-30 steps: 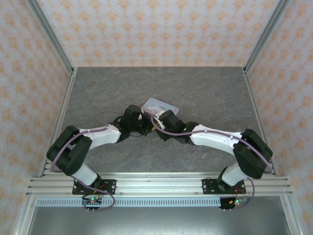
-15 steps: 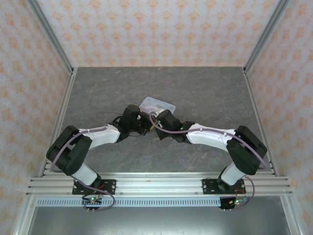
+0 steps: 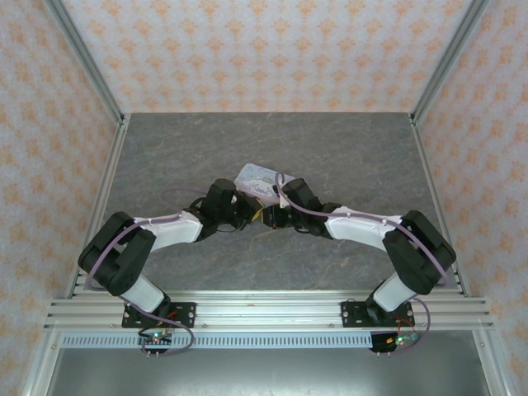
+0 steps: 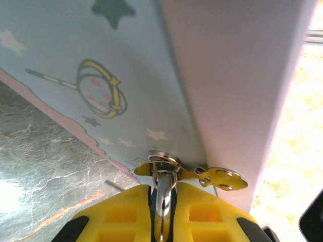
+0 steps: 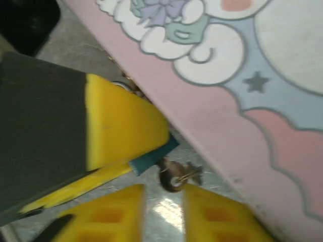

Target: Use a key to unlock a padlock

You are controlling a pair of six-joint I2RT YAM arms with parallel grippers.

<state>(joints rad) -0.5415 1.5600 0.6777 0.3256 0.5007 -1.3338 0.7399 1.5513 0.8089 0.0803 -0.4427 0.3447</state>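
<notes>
L gripper (image 4: 162,196) clamped on padlock (image 5: 151,156), key (image 4: 222,178) sticking out, R gripper (image 5: 164,212) fingers apart nr key, tin (image 5: 282,75) alongside

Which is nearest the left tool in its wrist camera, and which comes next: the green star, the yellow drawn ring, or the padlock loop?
1. padlock loop, pinched in the left tool, bottom middle.
2. yellow drawn ring, on the tin, up and left.
3. green star, at the top edge, farthest.
</notes>
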